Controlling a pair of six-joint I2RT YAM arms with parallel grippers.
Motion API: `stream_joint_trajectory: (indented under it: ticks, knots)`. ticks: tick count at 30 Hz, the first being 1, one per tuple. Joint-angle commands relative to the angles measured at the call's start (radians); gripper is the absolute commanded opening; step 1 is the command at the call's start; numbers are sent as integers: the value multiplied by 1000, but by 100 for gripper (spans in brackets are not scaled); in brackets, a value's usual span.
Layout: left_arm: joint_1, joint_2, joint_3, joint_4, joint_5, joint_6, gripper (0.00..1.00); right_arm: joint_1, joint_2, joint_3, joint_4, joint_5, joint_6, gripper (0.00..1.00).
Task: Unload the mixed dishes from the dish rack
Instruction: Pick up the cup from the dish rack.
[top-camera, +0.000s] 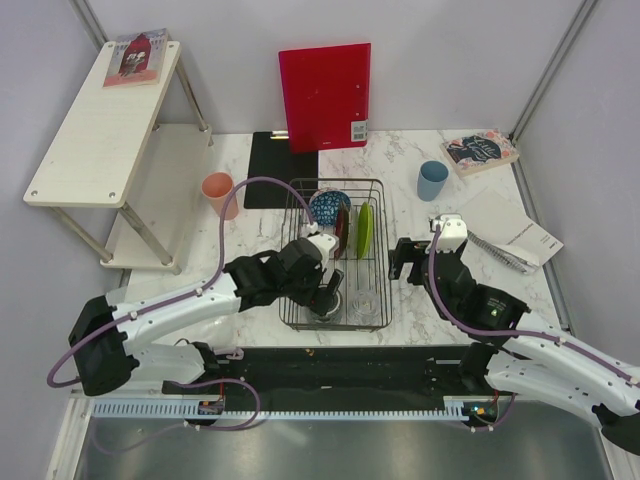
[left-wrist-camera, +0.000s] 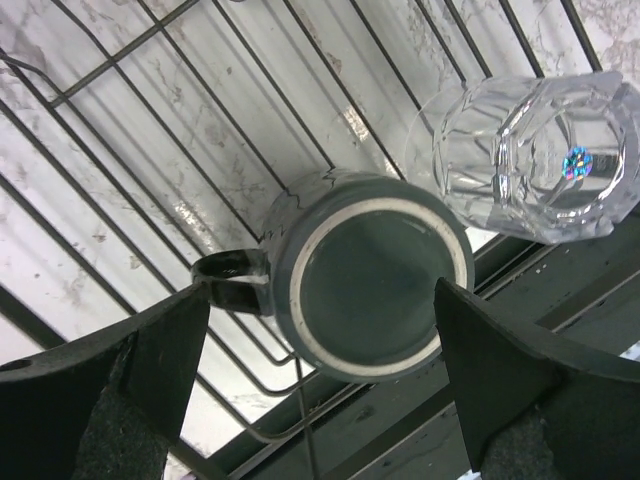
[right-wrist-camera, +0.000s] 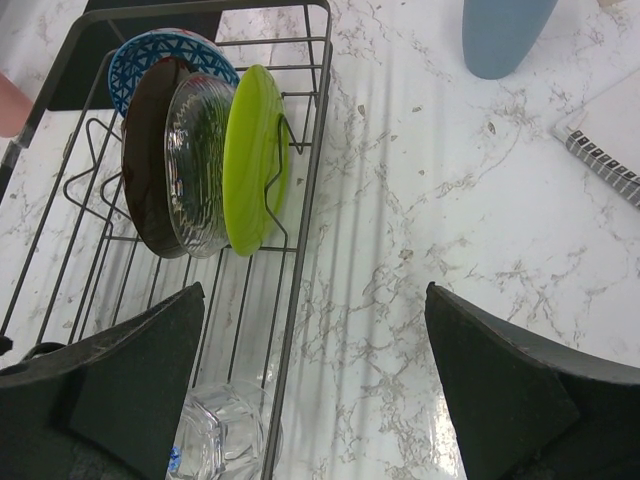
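The left claw (left-wrist-camera: 320, 335) stands wide, one finger on each side of the dark grey mug (left-wrist-camera: 372, 285), which sits upside down on the wires at the near end of the dish rack (top-camera: 372, 270); it holds nothing. The right claw (right-wrist-camera: 315, 345) is also wide and empty, hanging over the bare marble surface (right-wrist-camera: 450, 200) just beside the rack's right wall.

The likely trouble is the mug's handle (left-wrist-camera: 232, 280): it points toward one finger, so a squeeze could land on the loop, not the wall, and twist the mug loose. The clear glass (left-wrist-camera: 540, 160) stands close against the mug on the other side. Whether they touch I cannot tell, but a finger closing or drifting there could knock it over. A smooth inverted mug may also slip, or its rim may catch a wire on the way up.

Only the left wrist view shows that the mug is base-up and which way its handle lies. The right wrist view gives the order of the upright pieces – blue patterned bowl (right-wrist-camera: 190, 50), dark red plate (right-wrist-camera: 145, 160), clear glass plate (right-wrist-camera: 200, 160), lime-green dish (right-wrist-camera: 255, 155) – while from above the glass plate is hard to make out. The top view alone shows the whole layout, with the pink cup (top-camera: 218, 193) and light blue cup (top-camera: 432, 180) on the surface outside the rack
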Motion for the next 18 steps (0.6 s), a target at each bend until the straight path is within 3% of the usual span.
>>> stream_joint_trajectory:
  ticks: [1,6,10,18]
  knots:
    - [-7,-70,11,-15,-23,151,100,-2,-4,-20,20,-5,12,98]
    - [-7,-75,28,8,11,243,100,-1,-12,-29,23,-5,10,98]
    - [-7,-67,37,26,159,321,99,-1,-22,-38,23,-1,7,98]
    - [-7,-34,40,55,244,361,100,-1,-35,-52,21,2,4,98]
